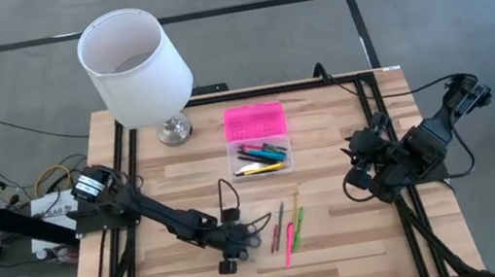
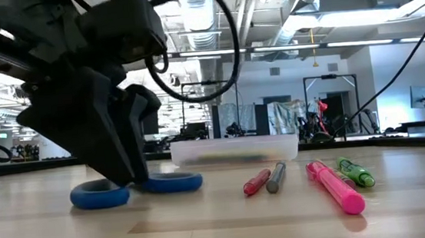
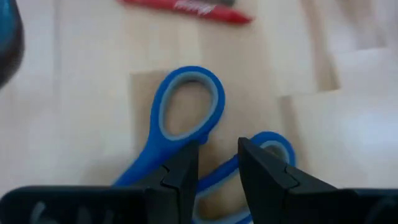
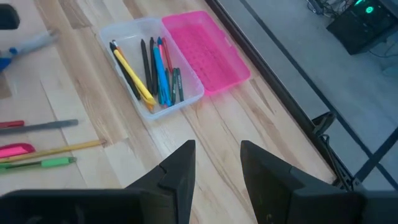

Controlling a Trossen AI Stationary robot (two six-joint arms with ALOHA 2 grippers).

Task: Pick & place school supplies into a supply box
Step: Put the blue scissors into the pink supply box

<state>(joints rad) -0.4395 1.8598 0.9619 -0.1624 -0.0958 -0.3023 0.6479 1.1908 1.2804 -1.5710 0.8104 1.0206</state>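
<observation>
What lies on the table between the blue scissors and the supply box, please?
In the high view, only bare wood lies between the scissors under the left gripper and the supply box. The loose pens lie off to the side.

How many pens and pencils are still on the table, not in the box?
5, lying side by side: red pen, grey pen, pink marker, yellow pencil, green marker. More may be hidden.
</observation>
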